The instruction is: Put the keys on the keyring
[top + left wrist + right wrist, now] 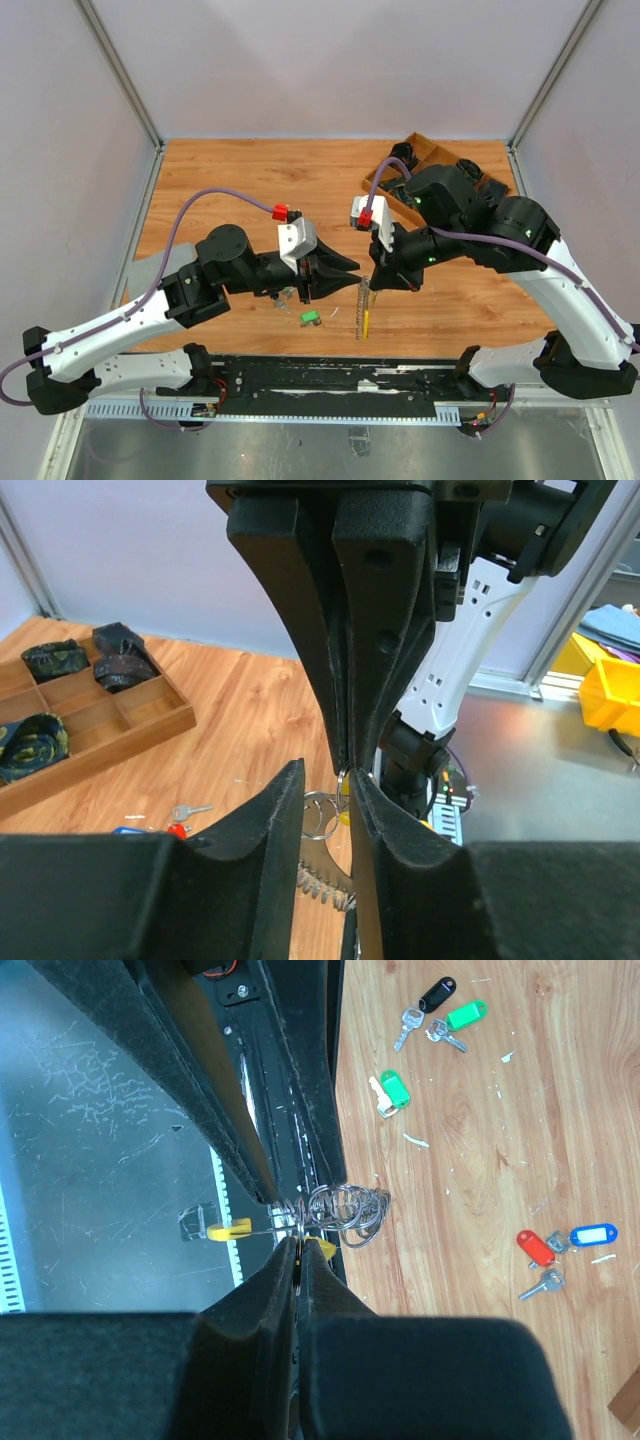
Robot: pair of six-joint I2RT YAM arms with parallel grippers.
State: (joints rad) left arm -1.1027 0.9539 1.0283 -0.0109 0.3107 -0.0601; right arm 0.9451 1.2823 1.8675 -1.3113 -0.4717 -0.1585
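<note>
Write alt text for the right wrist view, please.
The right gripper is shut on the coiled wire keyring, with the left gripper right beside it. Loose keys with green, black, red and blue tags lie on the wooden table.

The keyring [345, 1210] is gleaming as bare coiled metal wire. Near it, silvery metal keys [545, 1282] carrying glossy plastic tags [535, 1248] are lying on the smooth, wood-grain table [470, 1120].

1. Wooden bench [250, 180] with plank grain; small white scraps [415, 1140] are scattered on it.
2. Wooden tray [100, 760] with compartments, at the far right of the bench; dark lumpy items [122, 655] sit in several compartments.
3. Yellow bin [612, 695] off the bench, on a grey metal surface.
4. Plain pale walls [330, 60] around.
</note>
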